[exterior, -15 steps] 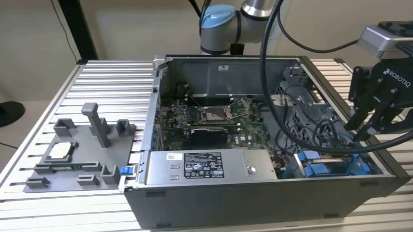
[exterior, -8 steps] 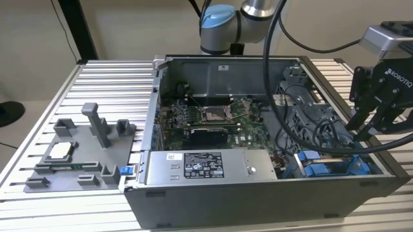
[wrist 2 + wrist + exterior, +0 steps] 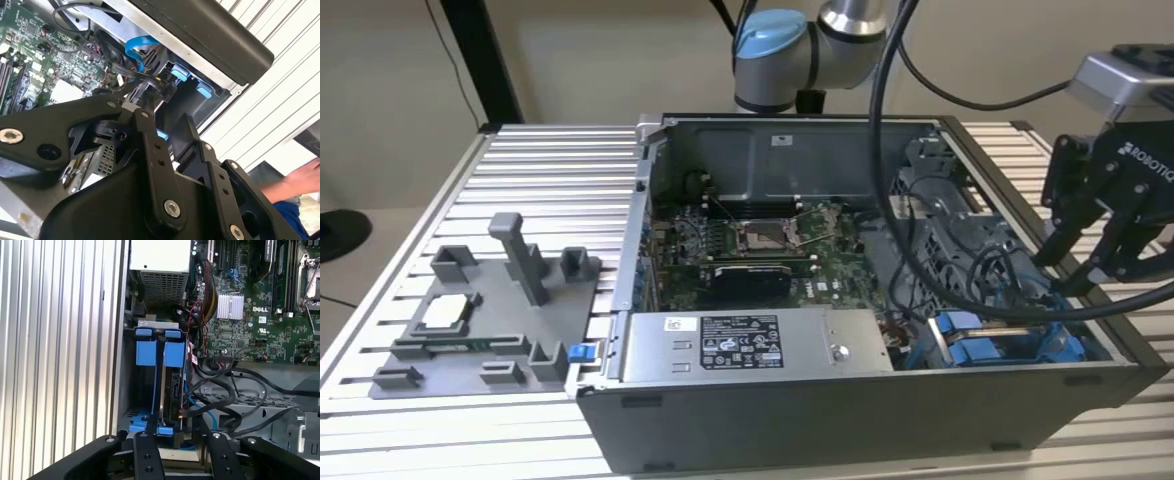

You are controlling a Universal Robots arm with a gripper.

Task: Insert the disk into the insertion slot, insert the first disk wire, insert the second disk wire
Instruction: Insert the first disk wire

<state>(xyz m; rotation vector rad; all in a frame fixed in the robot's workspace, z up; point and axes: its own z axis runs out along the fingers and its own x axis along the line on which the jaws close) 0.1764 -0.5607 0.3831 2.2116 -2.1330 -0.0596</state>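
On the ribbed metal worktop (image 3: 547,170) in the exterior view sits the open computer case (image 3: 854,420). The gripper (image 3: 1081,272) hangs over its near corner on the exterior view's right, just above the insertion slot (image 3: 1007,348) with its blue fittings. Thick black cables (image 3: 947,290) loop across the case between the motherboard (image 3: 747,240) and that corner, the power-supply box (image 3: 734,345) lies along the near wall, and a grey fixture (image 3: 480,320) stands right beside the case on the exterior view's left. In the second wrist view the gripper's black linkage crowds the foreground, a blue flat cable (image 3: 136,50) lies just beyond it, and a person's hand (image 3: 306,175) shows outside the case. In the first wrist view the disk (image 3: 174,382) stands on edge inside the insertion slot, its blue carrier tab showing, with black wires (image 3: 220,400) crossing just beside it. The jaws are apart.
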